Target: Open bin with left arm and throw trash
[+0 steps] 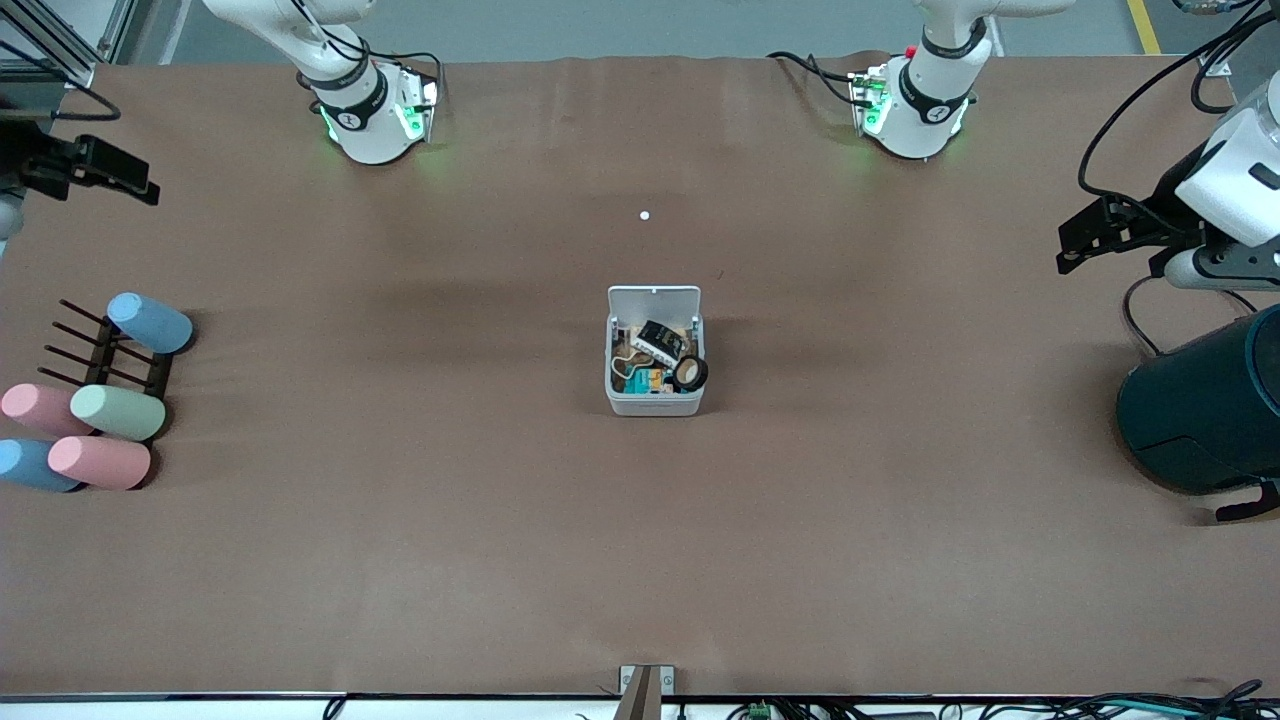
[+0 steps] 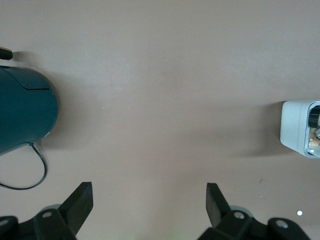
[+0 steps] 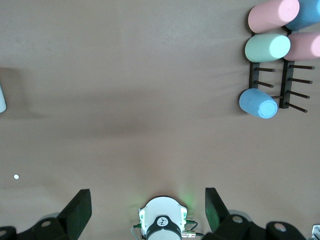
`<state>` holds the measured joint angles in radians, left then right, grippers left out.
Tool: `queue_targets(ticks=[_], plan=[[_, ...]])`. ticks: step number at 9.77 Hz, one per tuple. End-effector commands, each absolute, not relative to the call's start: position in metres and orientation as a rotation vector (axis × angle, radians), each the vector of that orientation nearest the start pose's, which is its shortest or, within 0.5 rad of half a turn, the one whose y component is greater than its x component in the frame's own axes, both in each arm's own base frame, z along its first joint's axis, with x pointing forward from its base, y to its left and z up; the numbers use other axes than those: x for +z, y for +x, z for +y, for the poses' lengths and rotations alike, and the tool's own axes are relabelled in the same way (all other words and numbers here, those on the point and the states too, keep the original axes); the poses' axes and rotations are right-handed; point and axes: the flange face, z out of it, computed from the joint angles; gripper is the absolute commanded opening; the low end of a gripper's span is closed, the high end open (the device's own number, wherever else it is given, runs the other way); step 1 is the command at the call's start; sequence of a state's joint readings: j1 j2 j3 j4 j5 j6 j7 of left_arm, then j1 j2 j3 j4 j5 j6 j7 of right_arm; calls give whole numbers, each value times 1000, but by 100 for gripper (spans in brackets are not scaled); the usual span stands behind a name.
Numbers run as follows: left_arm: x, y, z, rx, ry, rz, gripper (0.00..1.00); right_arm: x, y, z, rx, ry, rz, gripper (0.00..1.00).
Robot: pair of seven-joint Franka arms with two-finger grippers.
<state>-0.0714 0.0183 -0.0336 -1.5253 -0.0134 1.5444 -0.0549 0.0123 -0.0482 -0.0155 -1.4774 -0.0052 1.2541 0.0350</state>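
A white-grey open box stands at the middle of the table. In it lie a black packet with a white edge (image 1: 660,340), a black tape roll (image 1: 690,373) and a beige rubber-band loop (image 1: 627,352). My left gripper (image 1: 1072,248) hangs open and empty at the left arm's end of the table, above the teal bin. In the left wrist view (image 2: 148,197) a corner of the box (image 2: 295,125) shows at the edge. My right gripper (image 1: 140,185) hangs open and empty at the right arm's end, also in its wrist view (image 3: 147,196).
A large dark teal bin (image 1: 1205,410) stands at the left arm's end. A dark rack (image 1: 110,350) with several pastel cylinders sits at the right arm's end. A tiny white dot (image 1: 644,215) lies between the box and the arm bases.
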Motion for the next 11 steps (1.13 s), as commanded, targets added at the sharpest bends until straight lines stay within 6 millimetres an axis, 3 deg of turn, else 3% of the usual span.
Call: queue_targets(ticks=[1,3,5,11], plan=[[639,555,-56,-2,-3166,57,100,685,508,1,184,-3164,20,100],[636,559,-55,-18,-3168,23,100,691,510,-7,156,-3161,7,100],[635,566,-40,-53,-3162,-17,100,686,525,-6,74,-3159,-49,100],[632,568,-39,-44,-3158,-24,100,677,524,-6,120,-3157,-107,100]])
